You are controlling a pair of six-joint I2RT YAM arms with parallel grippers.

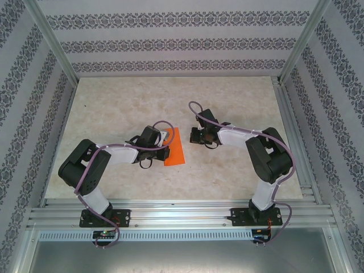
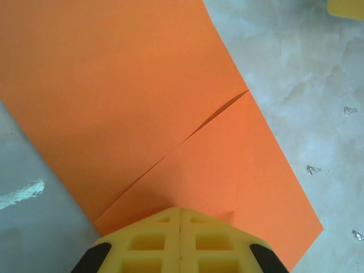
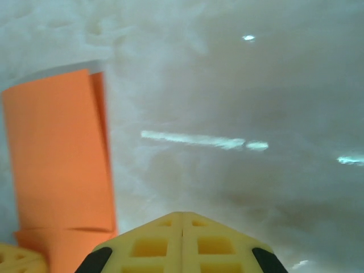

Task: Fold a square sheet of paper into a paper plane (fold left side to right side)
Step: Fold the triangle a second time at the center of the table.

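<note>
The square sheet of paper point(image 1: 174, 147) lies on the table as a narrow orange strip, folded over on itself. In the left wrist view the paper point(image 2: 114, 96) has a diagonal folded flap point(image 2: 227, 165) on top. My left gripper point(image 2: 180, 211) is shut, and its yellow tips rest on the near edge of that flap. From above, the left gripper point(image 1: 163, 149) sits at the paper's left edge. My right gripper point(image 1: 194, 136) is shut and holds nothing, a little right of the paper. Its wrist view has the paper point(image 3: 57, 153) to the left of the closed gripper point(image 3: 182, 215).
The pale marbled table top point(image 1: 239, 102) is walled by patterned panels, with metal rails point(image 1: 176, 216) along the near edge. A yellow corner of the right gripper's finger point(image 2: 346, 7) is in the left wrist view. The left gripper's finger point(image 3: 17, 259) is in the right wrist view.
</note>
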